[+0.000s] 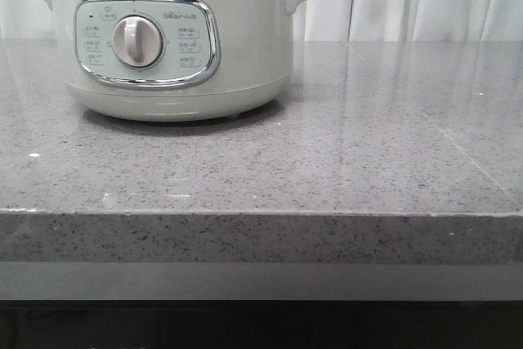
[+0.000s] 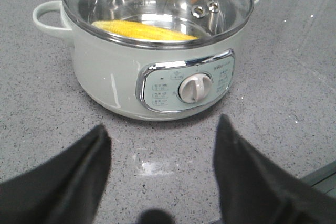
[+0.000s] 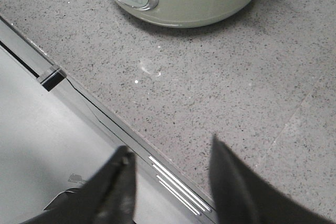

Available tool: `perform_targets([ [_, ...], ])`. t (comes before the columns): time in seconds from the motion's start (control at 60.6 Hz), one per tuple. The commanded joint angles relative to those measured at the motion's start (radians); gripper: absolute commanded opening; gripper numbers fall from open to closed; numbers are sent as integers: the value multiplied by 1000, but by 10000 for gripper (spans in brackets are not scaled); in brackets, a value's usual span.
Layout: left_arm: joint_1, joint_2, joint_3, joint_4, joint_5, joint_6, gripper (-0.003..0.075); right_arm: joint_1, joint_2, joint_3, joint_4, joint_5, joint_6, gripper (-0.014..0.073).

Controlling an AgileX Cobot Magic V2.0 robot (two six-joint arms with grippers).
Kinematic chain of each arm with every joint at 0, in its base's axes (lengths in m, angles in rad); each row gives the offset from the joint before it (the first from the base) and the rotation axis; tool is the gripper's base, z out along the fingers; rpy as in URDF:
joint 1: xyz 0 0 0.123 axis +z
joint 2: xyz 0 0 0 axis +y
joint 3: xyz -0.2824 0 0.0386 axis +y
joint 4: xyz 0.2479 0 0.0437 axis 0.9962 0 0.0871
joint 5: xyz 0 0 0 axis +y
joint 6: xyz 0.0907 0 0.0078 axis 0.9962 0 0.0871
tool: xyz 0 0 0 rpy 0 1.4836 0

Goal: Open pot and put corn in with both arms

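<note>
Pot [image 1: 176,38] sits on grey stone counter [image 1: 368,145], left of centre in front view, dial facing the robot. Glass lid [image 2: 157,3] is on, seated in the steel rim. Corn [image 2: 144,31] already lies inside, seen thru the glass in left wrist view, flat across the near side.

Judgement: task looks at its end. Corn in, lid closed, arms clear. Next move prob. nothing beyond parking both arms; if lid seating is doubted, a check of the rim.

Left gripper [image 2: 160,182]: fingers spread wide, empty, well above counter just in front of pot, not touching.
Right gripper [image 3: 173,182]: also spread wide, empty, near counter's front edge, well apart from pot.

Pot: pale grey-green, round, chrome-framed panel w/ silver dial [image 1: 137,41], two small side handles.
</note>
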Motion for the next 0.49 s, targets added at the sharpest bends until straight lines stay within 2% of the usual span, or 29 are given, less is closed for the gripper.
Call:
perform_targets([
  [0.0,-5,-1,-27,-6,-82,-3,262,-7,-6,-24,2,-56,-7,169],
  [0.165,-5,-1,-27,-6,-82,-3,95,-7,-6,-24,2,-54,-7,-9],
  [0.297,-5,-1,-27,-6,-82,-3,-20,-7,-6,-24,2,-54,-7,-68],
  [0.478,-5,-1,-27,-6,-69,-3,-20,-7,-6,-24,1,-55,-7,-67],
])
